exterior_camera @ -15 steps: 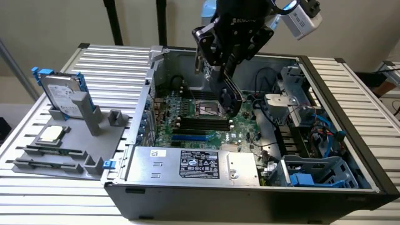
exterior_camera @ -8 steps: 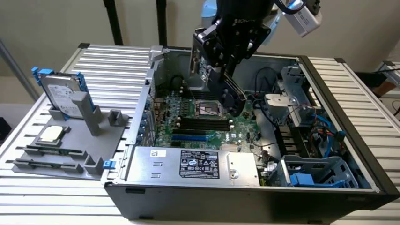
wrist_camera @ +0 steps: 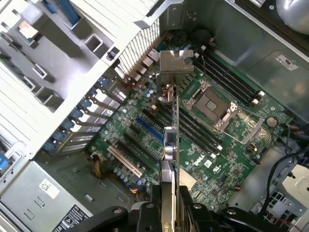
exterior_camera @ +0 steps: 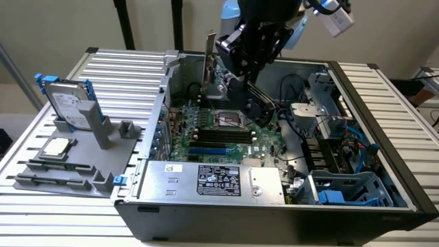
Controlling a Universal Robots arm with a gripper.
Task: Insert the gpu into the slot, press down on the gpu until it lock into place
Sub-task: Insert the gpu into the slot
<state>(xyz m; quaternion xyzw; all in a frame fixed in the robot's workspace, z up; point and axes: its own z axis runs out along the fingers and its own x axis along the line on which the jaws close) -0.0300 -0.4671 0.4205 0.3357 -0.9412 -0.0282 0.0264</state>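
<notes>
The gpu [wrist_camera: 169,145] hangs edge-down over the motherboard [wrist_camera: 227,159], apart from the slot [wrist_camera: 148,129] and the case [exterior_camera: 274,221] walls. The tool [wrist_camera: 170,210], tilted above, clamps the gpu's upper edge.

I see open air above the long bright-blue plastic slot [wrist_camera: 148,129]; parallel black memory slots [exterior_camera: 223,136] crowd one side, the big silver labelled power-supply box [exterior_camera: 213,180] stands near on the other

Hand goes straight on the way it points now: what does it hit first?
The card gripped in the hand leads, so it would meet the motherboard first, apparently close beside the blue slot; depth is unclear, so I can't say it lines up.
</notes>
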